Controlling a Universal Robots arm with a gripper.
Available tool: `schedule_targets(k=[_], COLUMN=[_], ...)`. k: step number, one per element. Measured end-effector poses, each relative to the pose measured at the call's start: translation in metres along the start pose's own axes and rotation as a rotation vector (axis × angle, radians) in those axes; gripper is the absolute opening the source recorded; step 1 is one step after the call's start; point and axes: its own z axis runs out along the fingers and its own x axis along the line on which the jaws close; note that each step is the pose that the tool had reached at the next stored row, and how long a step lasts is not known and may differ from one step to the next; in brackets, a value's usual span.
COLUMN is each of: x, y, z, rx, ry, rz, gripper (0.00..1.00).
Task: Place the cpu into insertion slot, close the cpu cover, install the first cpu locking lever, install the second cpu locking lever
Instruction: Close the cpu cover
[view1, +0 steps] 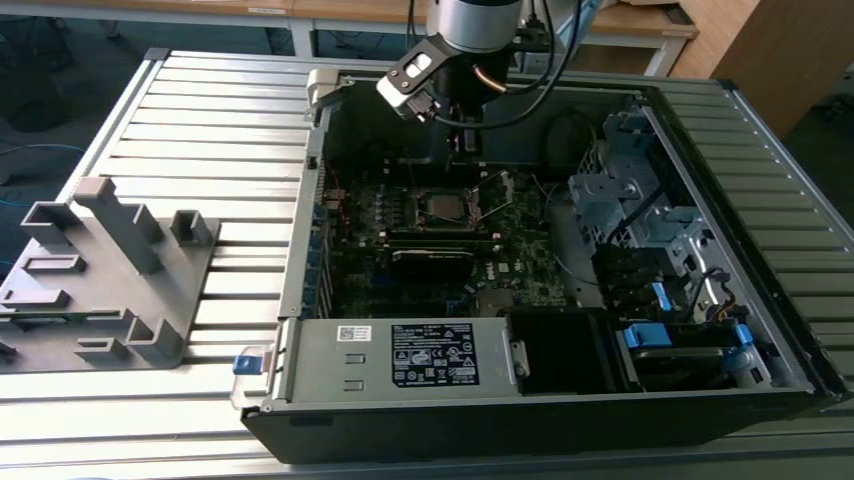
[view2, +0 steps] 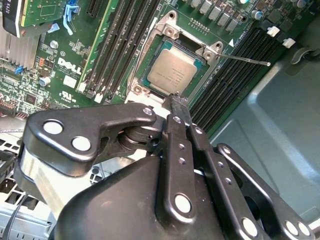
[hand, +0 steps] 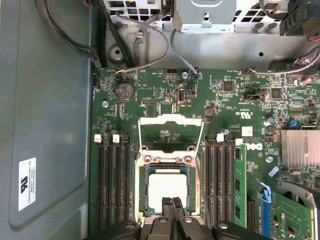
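From where I stand the first step looks done: the cpu (hand: 167, 184) lies flat inside the insertion slot (hand: 142, 186), its pale face square to the dark rim, and in the second wrist view it looks seated, not cocked. The gripper (hand: 172, 201) hangs just above the near edge of the socket, with its jaws together and nothing between them, so the chip is lying there on its own. The rest has not been done. The cpu cover (hand: 170, 118) is swung open, its silver frame lying back on the motherboard beyond the socket with the green board showing through its cut-out middle. In the second wrist view one thin locking lever (view2: 245, 59) sticks out free to the side, over the memory slots, and is not hooked down; I cannot pick out the second lever with any certainty. In the exterior view the arm reaches down into the open computer case (view1: 400, 400) on the slatted table (view1: 200, 110).
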Motion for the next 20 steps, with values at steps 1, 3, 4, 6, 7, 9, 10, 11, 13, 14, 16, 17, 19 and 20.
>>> schedule_targets(k=[1,3,4,6,7,9,10,11,13,14,16,17,19,20], x=[0.0000,0.0000,0.0000,0.0000,0.0000,0.0000,0.0000,0.0000,0.0000,0.0000,0.0000,0.0000,0.0000,0.0001], y=[0.0001,0.0004,0.0007,0.0011,0.0013,0.0014,0.0014,0.0015,0.0015,0.0015,0.0019,0.0022,0.0033,0.0040], z=[0.0000,0.0000,0.0000,0.0000,0.0000,0.0000,0.0001,0.0001,0.0001,0.0001,0.0001,0.0001,0.0001,0.0001], rx=[0.0000,0.0000,0.0000,0.0000,0.0000,0.0000,0.0000,-0.0001,0.0000,0.0000,0.0000,0.0000,0.0000,0.0000], ry=[0.0000,0.0000,0.0001,0.0000,0.0000,0.0001,0.0001,0.0001,0.0000,0.0000,0.0000,0.0001,0.0000,0.0000], rz=[0.000,0.000,0.000,0.000,0.000,0.000,0.000,0.000,0.000,0.000,0.000,0.000,0.000,0.000], gripper=[0.11,0.11,0.11,0.11,0.11,0.11,0.11,0.11,0.11,0.11,0.11,0.11,0.11,0.11])
